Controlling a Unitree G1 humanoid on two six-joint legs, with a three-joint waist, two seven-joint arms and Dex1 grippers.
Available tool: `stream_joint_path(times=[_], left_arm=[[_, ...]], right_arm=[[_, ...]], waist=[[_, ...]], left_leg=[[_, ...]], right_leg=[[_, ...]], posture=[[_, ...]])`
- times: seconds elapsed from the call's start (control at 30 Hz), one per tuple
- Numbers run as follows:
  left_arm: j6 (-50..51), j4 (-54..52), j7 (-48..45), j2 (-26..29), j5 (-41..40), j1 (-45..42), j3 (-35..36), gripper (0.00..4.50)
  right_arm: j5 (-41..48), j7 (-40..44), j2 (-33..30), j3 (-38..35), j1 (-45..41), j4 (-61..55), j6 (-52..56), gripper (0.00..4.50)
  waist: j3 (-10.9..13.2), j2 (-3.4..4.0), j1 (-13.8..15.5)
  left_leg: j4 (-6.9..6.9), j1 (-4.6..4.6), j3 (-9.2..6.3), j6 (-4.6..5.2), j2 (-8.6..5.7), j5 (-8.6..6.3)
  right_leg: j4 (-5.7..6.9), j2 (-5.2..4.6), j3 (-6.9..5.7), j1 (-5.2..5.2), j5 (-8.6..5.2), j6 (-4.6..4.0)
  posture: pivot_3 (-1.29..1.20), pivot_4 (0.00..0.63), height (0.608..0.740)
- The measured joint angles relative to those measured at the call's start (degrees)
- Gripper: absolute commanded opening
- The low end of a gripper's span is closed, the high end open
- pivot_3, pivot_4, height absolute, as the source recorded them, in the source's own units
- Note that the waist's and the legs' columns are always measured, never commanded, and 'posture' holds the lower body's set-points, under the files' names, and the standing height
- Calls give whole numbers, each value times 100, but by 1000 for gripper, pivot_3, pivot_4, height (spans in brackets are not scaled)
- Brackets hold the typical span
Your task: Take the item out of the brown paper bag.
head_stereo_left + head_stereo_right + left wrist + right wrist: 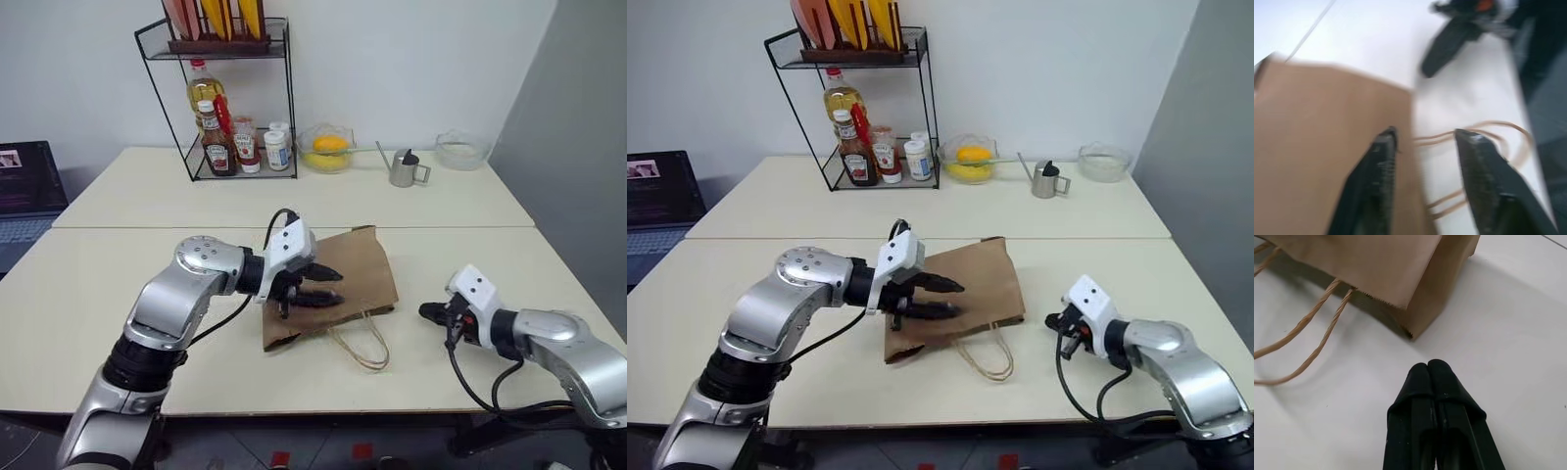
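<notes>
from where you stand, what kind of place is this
Probably a lab or office room staged as a kitchen test area: a wire rack holding a ketchup bottle and an oil bottle, a glass bowl of fruit on plain pale tables, and a laptop off to the side.

Bare table (108, 284) around brown paper bag (353, 274); rack (235, 108), bowls far back

Two pale cream counter tops (294, 196) pushed together, seam running across, plain white wall (411, 59) behind. A grey panel (578, 147) stands off to the right, and a dark laptop (24, 191) sits at the left edge. Lighting's even and bright.
</notes>
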Motion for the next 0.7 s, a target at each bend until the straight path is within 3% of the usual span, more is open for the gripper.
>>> stream_joint_path(times=[0.13,0.37,0.63,0.7], left_arm=[[-814,-105,-580,296,98,9,-524,4460],[-2624,933,-536,-140,1029,205,-1440,4460],[-3150,1824,-234,-962,1372,35,-1668,4460],[-3124,1836,-236,-1024,1367,-12,-1667,3828]], right_arm=[[109,279,-58,11,170,-147,-238,0],[90,389,-56,322,461,-249,-597,0],[-33,374,-58,375,833,-249,-888,0],[-41,361,-57,375,939,-249,-912,0]], waist=[[0,1,7],[0,0,69],[0,0,105],[0,0,95]], left_leg=[[2,1,1,0,-2,0],[7,9,-1,1,-4,0],[12,10,-5,1,-4,0],[12,13,-2,1,-4,0]], right_leg=[[-3,0,0,5,0,0],[-8,0,-1,21,0,0],[-6,0,-4,26,0,0],[-6,0,-1,26,0,0]], posture=[[0,150,740],[0,150,740],[0,150,740],[0,150,740]])
